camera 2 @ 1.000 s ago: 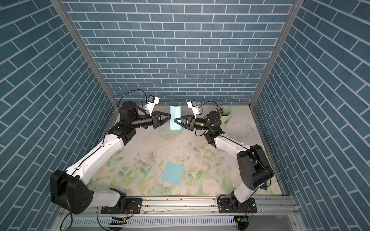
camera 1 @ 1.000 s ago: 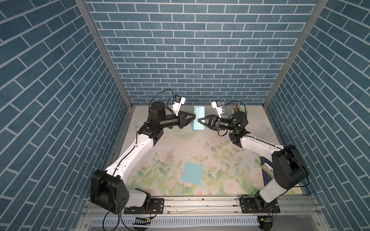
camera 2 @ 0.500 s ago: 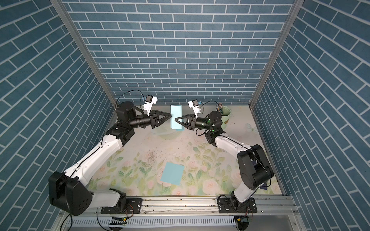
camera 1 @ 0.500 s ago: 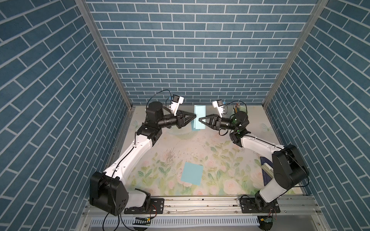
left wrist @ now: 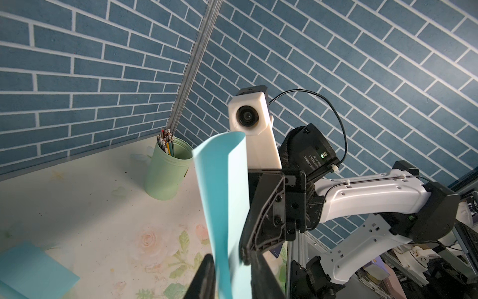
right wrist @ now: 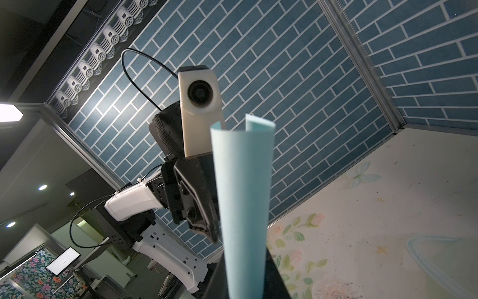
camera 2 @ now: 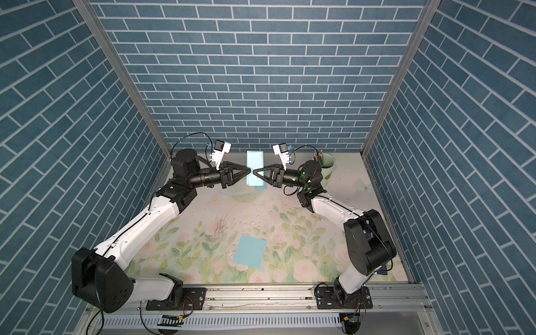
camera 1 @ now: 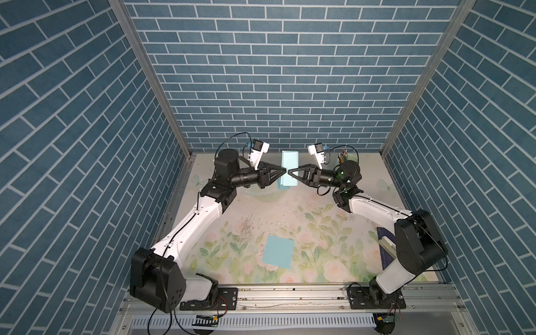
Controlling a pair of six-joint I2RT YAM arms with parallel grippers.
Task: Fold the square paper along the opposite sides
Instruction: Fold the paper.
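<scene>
Paper [camera 1: 290, 159] hides whether left gripper [camera 1: 285, 173] grips; right gripper [camera 1: 290, 172] pinches it.

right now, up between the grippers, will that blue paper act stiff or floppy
Probably floppy: the held paper curls into a loose roll instead of lying flat. Likely very light, since it stands upright above the pinch without sagging. Its thin edges would probably crease under uneven pressure.

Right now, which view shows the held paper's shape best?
Right wrist view: the held paper fills the centre, and both layers show, curled loosely, not creased flat. The left wrist view shows the paper close too, with two faces side by side. In both top views the paper is a small, distant strip.
</scene>
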